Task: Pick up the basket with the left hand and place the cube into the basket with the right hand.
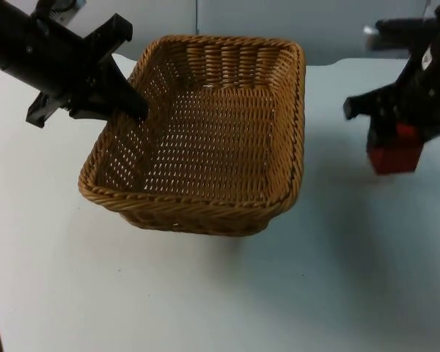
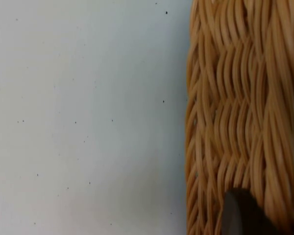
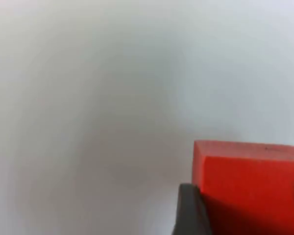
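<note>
White bench: left hand grips the empty basket by its rim; right hand holds the red cube beside it.

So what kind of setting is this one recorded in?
Likely a lab robot workstation: a plain white table against a grey partition wall, bare apart from a wicker basket held by the left gripper and a red cube in the right gripper.

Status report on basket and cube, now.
Left gripper shut on wicker basket at its left rim, basket tilted, lifted. Right gripper shut on red cube, right of basket, above table. Nothing between cube and basket.
</note>
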Tool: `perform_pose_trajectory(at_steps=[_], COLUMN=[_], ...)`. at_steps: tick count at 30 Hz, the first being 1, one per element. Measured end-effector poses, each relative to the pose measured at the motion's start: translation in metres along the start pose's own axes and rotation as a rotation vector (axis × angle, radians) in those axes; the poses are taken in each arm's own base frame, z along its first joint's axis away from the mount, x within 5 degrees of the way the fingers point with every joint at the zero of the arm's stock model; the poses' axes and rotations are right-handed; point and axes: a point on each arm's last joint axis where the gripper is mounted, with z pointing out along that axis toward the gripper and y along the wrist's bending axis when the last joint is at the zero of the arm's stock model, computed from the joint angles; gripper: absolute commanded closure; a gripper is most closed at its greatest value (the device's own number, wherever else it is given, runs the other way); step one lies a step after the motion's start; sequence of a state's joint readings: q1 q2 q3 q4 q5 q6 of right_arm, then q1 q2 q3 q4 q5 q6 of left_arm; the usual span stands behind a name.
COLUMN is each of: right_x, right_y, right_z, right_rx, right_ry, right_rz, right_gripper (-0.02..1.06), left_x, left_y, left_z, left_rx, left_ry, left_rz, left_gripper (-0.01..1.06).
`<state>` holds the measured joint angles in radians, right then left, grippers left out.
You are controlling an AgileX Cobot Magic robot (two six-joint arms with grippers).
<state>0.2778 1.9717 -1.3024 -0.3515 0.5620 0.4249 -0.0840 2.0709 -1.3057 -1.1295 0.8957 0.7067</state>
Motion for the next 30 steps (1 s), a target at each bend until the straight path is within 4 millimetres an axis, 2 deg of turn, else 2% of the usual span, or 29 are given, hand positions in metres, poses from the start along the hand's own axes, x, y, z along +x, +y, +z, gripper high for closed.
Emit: perform_pose_trajectory(at_steps=[3,4,5,8,9,11,13,14,16,18,19,23,26,28,29,30], right_x=[-0.042,-0.042,-0.058,-0.065,-0.065,-0.059,-0.052,-0.052,-0.045,-0.038,-0.038,-0.029,-0.025,-0.021,-0.02,-0.02], right_y=[-0.002,-0.002,0.004,0.034,0.034,0.061,0.083,0.083,0.102,0.118,0.118,0.138,0.146,0.155,0.159,0.159], right_z=[-0.051,-0.051,-0.077,-0.109,-0.109,-0.115,-0.113,-0.113,-0.109,-0.097,-0.097,-0.076,-0.068,-0.066,-0.066,-0.066], right_rx=[-0.018,-0.018,-0.074,-0.245,-0.245,-0.356,-0.413,-0.413,-0.444,-0.459,-0.459,-0.466,-0.469,-0.478,-0.483,-0.483], right_ry=[-0.194,-0.194,-0.276,-0.329,-0.329,-0.312,-0.289,-0.289,-0.27,-0.242,-0.242,-0.209,-0.196,-0.2,-0.207,-0.207], right_rz=[0.034,0.034,0.053,0.012,0.012,-0.058,-0.153,-0.153,-0.213,-0.254,-0.254,-0.297,-0.312,-0.327,-0.33,-0.33], right_gripper=[1.04,1.04,1.04,1.04,1.04,1.04,1.04,1.04,1.04,1.04,1.04,1.04,1.0,0.89,0.78,0.58], left_x=[0.0,0.0,0.0,0.0,0.0,0.0,0.0,0.0,0.0,0.0,0.0,0.0,0.0,0.0,0.0,0.0], left_y=[0.0,0.0,0.0,0.0,0.0,0.0,0.0,0.0,0.0,0.0,0.0,0.0,0.0,0.0,0.0,0.0], left_z=[0.0,0.0,0.0,0.0,0.0,0.0,0.0,0.0,0.0,0.0,0.0,0.0,0.0,0.0,0.0,0.0], left_rx=[0.0,0.0,-0.001,-0.001,-0.001,-0.001,-0.001,-0.001,-0.001,-0.002,-0.002,-0.002,-0.002,-0.002,-0.002,-0.002], left_ry=[0.0,0.0,-0.001,-0.001,-0.001,-0.001,-0.001,-0.001,-0.001,-0.003,-0.003,-0.003,-0.003,-0.003,-0.003,-0.003], left_rz=[0.0,0.0,0.0,0.0,0.0,0.0,0.0,0.0,0.0,0.0,0.0,0.0,0.0,0.0,0.0,0.0], left_gripper=[1.05,1.05,1.05,1.05,1.05,1.05,1.05,1.05,1.05,1.05,1.05,1.05,1.05,1.05,1.05,1.05])
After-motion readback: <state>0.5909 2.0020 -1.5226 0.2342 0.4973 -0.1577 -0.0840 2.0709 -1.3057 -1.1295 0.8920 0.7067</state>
